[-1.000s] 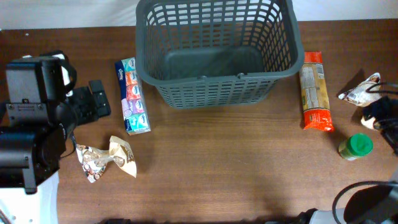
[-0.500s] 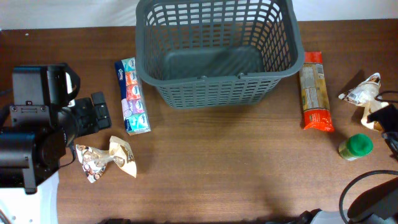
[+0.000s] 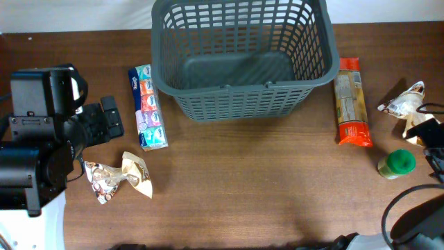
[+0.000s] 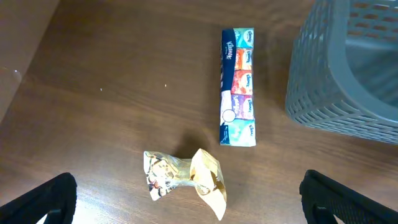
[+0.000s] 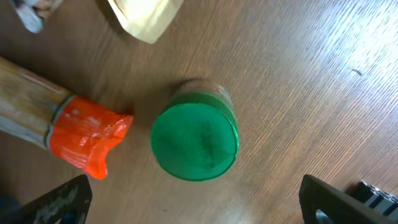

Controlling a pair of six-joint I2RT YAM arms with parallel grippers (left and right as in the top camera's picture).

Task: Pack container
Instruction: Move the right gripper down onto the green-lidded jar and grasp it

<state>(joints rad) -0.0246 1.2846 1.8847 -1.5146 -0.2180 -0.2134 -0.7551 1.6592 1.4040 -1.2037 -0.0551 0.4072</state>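
The container (image 3: 243, 89), a big dark grey lattice basket, stands empty at the back middle; its corner shows in the left wrist view (image 4: 336, 93). My left gripper (image 3: 105, 122) is open at the left. In its wrist view the left gripper (image 4: 186, 210) hangs above a crumpled snack wrapper (image 4: 185, 177), with a tissue pack (image 4: 238, 86) beyond. My right gripper (image 3: 431, 139) is open at the right edge. In its wrist view the right gripper (image 5: 198, 202) hovers just short of a green-lidded jar (image 5: 195, 142). Neither gripper holds anything.
The tissue pack (image 3: 148, 106) lies left of the basket and the snack wrapper (image 3: 118, 177) in front of it. An orange-ended pasta pack (image 3: 350, 103) lies right of the basket, the jar (image 3: 397, 164) nearer the front, and a pale wrapper (image 3: 401, 103) at the far right.
The left arm swayed slightly right and came back. The right gripper came down a little and turned slightly. Nothing on the table moved.
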